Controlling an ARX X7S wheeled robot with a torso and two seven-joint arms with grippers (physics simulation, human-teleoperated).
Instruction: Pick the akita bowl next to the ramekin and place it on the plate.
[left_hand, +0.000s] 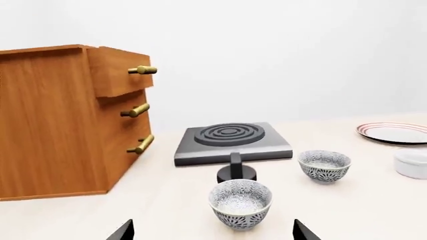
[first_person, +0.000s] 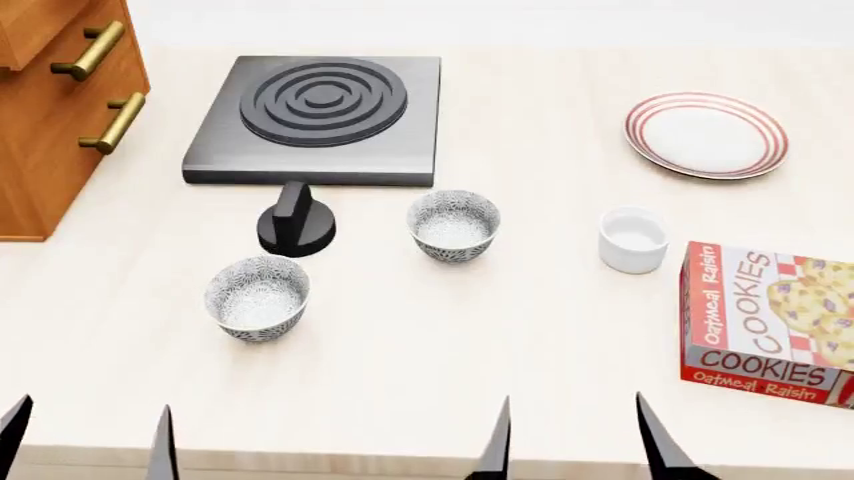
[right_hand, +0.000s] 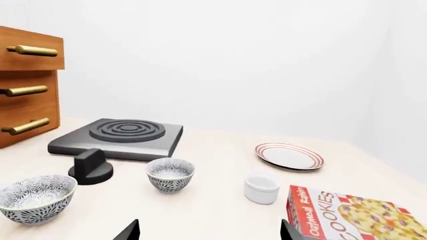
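Note:
The akita bowl (first_person: 454, 225) (left_hand: 325, 165) (right_hand: 170, 174), grey-and-white patterned, stands upright on the counter just left of the white ramekin (first_person: 633, 240) (left_hand: 410, 163) (right_hand: 261, 188). The red-ringed plate (first_person: 706, 135) (left_hand: 393, 132) (right_hand: 289, 156) lies at the back right and holds nothing. My left gripper (first_person: 88, 445) (left_hand: 213, 235) is open at the counter's front left. My right gripper (first_person: 577, 445) (right_hand: 210, 232) is open at the front edge, nearer than the akita bowl and the ramekin. Neither gripper holds or touches anything.
A second, matching patterned bowl (first_person: 258, 297) (left_hand: 240, 202) (right_hand: 37, 197) stands front left, straight ahead of the left gripper. A black knob (first_person: 296, 220) and grey hob (first_person: 320, 118) lie behind it. A wooden drawer cabinet (first_person: 54, 110) is far left, a cookie box (first_person: 774, 325) right.

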